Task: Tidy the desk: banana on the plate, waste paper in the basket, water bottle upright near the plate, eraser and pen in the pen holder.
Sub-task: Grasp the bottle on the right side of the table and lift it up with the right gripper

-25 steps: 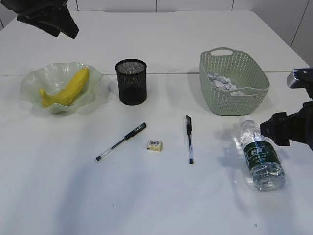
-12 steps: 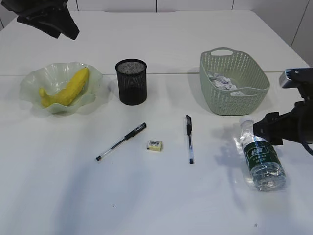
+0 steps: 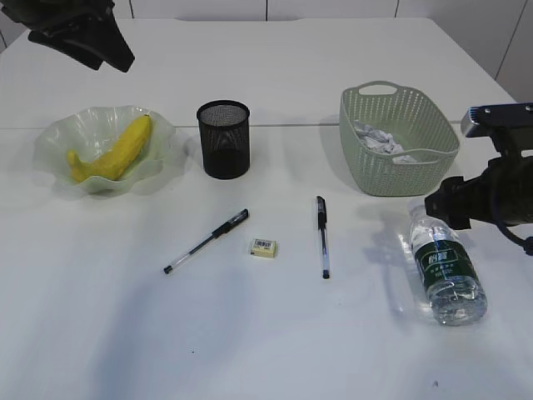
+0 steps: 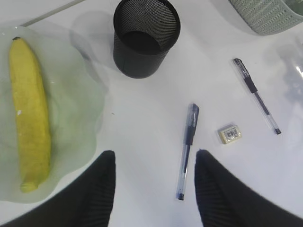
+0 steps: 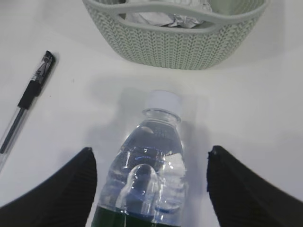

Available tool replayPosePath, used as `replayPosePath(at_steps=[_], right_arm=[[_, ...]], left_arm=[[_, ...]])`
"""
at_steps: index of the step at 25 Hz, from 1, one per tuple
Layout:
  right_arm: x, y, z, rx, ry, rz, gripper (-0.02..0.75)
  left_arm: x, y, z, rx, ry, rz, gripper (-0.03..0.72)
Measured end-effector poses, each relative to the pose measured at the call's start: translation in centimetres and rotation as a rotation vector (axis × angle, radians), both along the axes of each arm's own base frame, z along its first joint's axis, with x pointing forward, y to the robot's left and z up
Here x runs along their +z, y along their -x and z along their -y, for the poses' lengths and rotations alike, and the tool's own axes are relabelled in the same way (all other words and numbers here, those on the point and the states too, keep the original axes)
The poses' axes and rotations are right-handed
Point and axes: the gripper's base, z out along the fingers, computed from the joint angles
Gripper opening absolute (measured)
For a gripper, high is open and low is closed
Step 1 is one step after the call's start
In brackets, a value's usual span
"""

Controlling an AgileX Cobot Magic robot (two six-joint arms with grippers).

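Water bottle (image 3: 444, 269) lies lower right; right gripper (image 5: 150, 184), spread wide, has edged leftward over it. Two pens, one eraser (image 3: 263, 247); left gripper (image 4: 154, 182) open.

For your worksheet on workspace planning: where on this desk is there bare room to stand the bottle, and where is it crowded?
Bare table: between plate and pen holder only a narrow strip; wider room between holder and basket, and the whole near edge below the pens. Crowded: the middle row, left pen, eraser, right pen, and around the lying bottle.

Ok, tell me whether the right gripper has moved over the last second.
Yes. In the exterior view the right gripper has shifted left, toward the basket, and slightly up, over the cap end of the lying water bottle.
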Motion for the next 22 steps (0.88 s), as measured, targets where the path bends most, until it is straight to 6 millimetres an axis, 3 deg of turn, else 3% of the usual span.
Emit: replayPosePath(at_steps=[22], right_arm=[[-3.3, -1.8, -0.1, -0.007, 0.004, -0.092, 0.536]], left_arm=[[0.0, 0.0, 0.0, 0.000, 0.000, -0.005, 0.368]])
